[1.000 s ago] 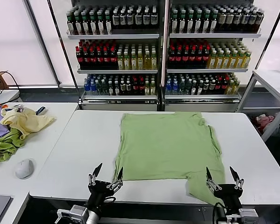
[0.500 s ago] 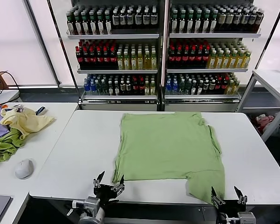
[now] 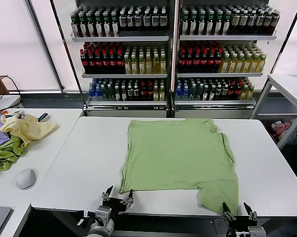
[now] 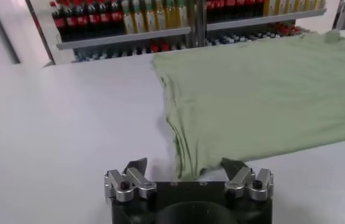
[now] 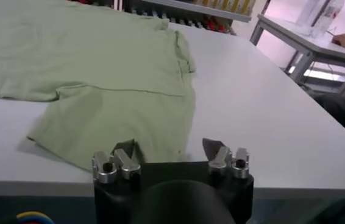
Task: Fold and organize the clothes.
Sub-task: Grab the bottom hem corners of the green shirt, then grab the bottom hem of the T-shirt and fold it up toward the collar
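Spreading wide with nothing between them, the fingers [image 4: 137,176] of the left gripper [image 3: 117,195] sit at the near edge of the white table [image 3: 64,168], just in front of the shirt's near left corner. The right gripper [image 3: 235,212] has its fingers [image 5: 124,159] parted too, low at the table's near edge, at the end of the sleeve that reaches toward the robot. Only the right one touches cloth. The sage-green shirt [image 3: 180,155] lies flat in the middle of the table, plain side up. On the side table to the left lie a pale yellow garment [image 3: 27,128] and a computer mouse [image 3: 25,178]. Bottle shelves [image 3: 173,52] stand behind.
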You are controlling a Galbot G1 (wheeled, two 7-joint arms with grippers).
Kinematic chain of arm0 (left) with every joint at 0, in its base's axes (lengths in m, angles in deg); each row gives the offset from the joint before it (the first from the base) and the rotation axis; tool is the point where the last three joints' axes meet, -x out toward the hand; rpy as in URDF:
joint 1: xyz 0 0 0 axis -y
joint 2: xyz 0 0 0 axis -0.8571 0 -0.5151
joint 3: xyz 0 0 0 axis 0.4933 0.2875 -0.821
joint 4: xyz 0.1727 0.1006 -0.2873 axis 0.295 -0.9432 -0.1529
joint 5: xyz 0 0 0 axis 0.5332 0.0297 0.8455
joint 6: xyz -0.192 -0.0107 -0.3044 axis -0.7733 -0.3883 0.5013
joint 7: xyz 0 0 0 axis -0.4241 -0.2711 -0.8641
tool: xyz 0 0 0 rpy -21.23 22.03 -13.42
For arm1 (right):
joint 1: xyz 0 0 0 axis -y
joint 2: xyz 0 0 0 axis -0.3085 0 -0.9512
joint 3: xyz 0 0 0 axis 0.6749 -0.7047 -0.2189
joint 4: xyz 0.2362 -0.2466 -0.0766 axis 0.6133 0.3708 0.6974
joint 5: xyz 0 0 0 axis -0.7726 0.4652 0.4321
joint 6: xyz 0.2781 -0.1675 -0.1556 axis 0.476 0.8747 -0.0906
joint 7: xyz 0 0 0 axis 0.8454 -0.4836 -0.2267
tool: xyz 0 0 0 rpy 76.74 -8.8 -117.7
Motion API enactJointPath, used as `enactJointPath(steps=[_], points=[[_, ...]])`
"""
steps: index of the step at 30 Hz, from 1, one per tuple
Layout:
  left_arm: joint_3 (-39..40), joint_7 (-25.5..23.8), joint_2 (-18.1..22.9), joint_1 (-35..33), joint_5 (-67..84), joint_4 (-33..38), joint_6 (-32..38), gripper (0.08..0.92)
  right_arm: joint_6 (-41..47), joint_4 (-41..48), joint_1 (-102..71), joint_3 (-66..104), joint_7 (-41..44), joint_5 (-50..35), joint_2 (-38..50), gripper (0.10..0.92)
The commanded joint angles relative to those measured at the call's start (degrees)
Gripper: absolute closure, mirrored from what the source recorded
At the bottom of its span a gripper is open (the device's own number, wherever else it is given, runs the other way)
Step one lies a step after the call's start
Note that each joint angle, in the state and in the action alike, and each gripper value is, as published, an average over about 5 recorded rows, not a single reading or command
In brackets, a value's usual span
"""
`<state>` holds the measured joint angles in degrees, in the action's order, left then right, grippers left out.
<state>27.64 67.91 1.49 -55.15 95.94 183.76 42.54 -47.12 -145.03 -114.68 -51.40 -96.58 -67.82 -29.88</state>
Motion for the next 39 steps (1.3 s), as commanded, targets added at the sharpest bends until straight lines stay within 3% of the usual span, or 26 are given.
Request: enactJointPath(steps=[1, 12, 19, 32, 39], points=[[0.48, 0.65, -0.42, 0.89, 4.64, -1.72, -1.18, 0.303, 1.29, 1.33, -0.09, -0.26, -0.05, -1.77, -0.14, 0.577], [0.31, 0.42, -0.81, 1.27, 6.64, -1.79, -1.11, 0.615, 1.51, 0.97, -0.37, 0.02, 1.01, -3.89, 0.02, 0.883], [-0.01, -0.22, -1.78, 1.25, 7.17, -0.73, 0.74, 0.793, 0.5, -0.04, -0.54, 0.52, 2.32, -3.93, 0.86, 0.904], [0.44, -0.55, -4.14, -1.93, 5.36, 7.84, 4.85, 0.832, -3.95, -5.62, 2.96, 4.01, 3.66, -7.81, 4.66, 0.904], [-0.29, -0.49, -5.29, 1.23, 6.14, 7.15, 6.07, 0.842, -4.65, -4.81, 8.81, 4.74, 3.41, -10.92, 7.77, 0.904]])
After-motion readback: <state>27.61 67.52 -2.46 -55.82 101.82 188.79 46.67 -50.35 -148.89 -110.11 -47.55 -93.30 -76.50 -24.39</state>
